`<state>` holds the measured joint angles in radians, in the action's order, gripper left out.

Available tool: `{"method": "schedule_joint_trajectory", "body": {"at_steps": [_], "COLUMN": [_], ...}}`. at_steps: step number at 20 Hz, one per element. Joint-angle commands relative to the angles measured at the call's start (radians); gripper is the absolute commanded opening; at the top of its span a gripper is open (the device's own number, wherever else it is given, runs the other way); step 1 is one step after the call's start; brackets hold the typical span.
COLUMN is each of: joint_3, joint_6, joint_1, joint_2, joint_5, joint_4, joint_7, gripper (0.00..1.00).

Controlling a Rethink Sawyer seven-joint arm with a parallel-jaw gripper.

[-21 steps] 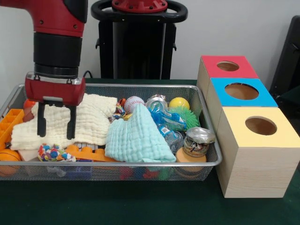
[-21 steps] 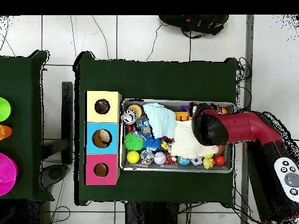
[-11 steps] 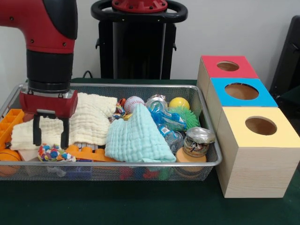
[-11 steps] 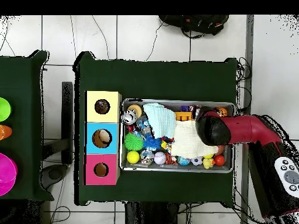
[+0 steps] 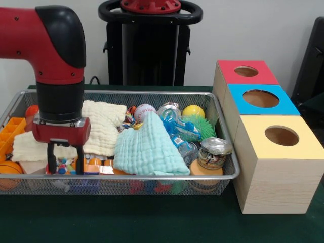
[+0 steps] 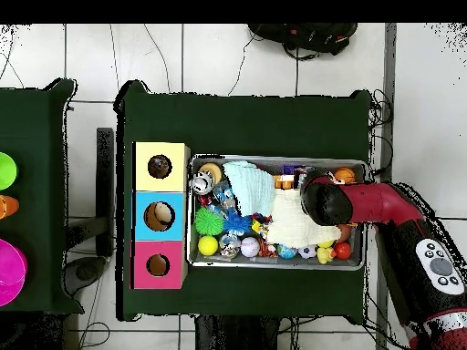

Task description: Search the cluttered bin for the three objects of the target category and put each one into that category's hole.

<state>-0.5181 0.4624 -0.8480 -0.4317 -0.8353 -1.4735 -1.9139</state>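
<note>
1. Bin (image 5: 223, 174): you are looking at a wire-mesh tray sitting on the green worktop (image 5: 152, 223), packed with cloths, balls and small toys.
2. At its left end you are seeing an orange plastic block (image 5: 11, 130) and an orange ball (image 5: 7, 171) lying against the mesh.
3. Just right of those, the tool (image 5: 65, 163) is reaching down into the clutter with its two fingers (image 5: 51, 159) spread apart, standing on either side of a multicoloured speckled ball (image 5: 63, 166); you cannot tell whether they are touching it.
4. Behind the tool, a cream cloth (image 5: 104, 126) is lying spread over the toys.
5. In the middle, a pale mint cloth (image 5: 149, 149) is lying heaped toward the front rim.
6. Behind it you are seeing a baseball (image 5: 144, 111), then a yellow ball (image 5: 193, 111) beside a green spiky ball (image 5: 201, 125).
7. At the right front corner a small jar (image 5: 213, 152) is standing on an orange lid.
8. Right of the bin, three wooden boxes are sitting in a row, each with a round hole: red top (image 5: 246, 72) farthest, blue top (image 5: 260, 98) between, yellow top (image 5: 281, 136) nearest.
</note>
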Motion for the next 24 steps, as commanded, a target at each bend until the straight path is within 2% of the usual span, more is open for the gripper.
{"method": "schedule_joint_trajectory", "body": {"at_steps": [1,7,15,16,24], "joint_3": [0.02,0.031,0.027,0.026,0.011], "joint_6": [-0.029,-0.047,-0.07,-0.074,-0.053], "joint_1": [0.016,0.025,0.013,0.012,0.003], "joint_2": [0.101,0.123,0.117,0.115,0.109], "joint_5": [-0.062,-0.072,-0.067,-0.065,-0.053], "joint_4": [0.047,0.064,0.047,0.045,0.044], "joint_7": [0.097,0.092,0.099,0.102,0.13], "gripper": [1.0,1.0,1.0,0.0,0.0]}}
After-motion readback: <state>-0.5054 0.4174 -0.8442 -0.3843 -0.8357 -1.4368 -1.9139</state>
